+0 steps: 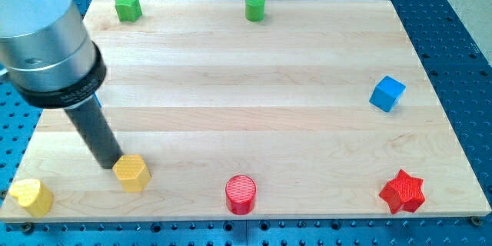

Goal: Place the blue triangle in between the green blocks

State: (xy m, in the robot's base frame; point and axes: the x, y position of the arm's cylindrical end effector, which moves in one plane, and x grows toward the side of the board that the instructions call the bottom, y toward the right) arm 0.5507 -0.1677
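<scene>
A green star (127,6) sits at the top left of the wooden board (246,92), and a green cylinder (255,7) sits at the top middle. Only a thin blue sliver (98,101) shows at the right edge of my arm on the view's left. The arm hides the rest of it, so I cannot make out its shape. My tip (109,164) rests on the board at the lower left, just left of a yellow hexagon (131,173) and close to touching it. The tip is far below both green blocks.
A blue cube (387,93) lies at the right edge. A red cylinder (241,194) stands at the bottom middle and a red star (403,191) at the bottom right. A second yellow block (31,197) sits in the bottom left corner.
</scene>
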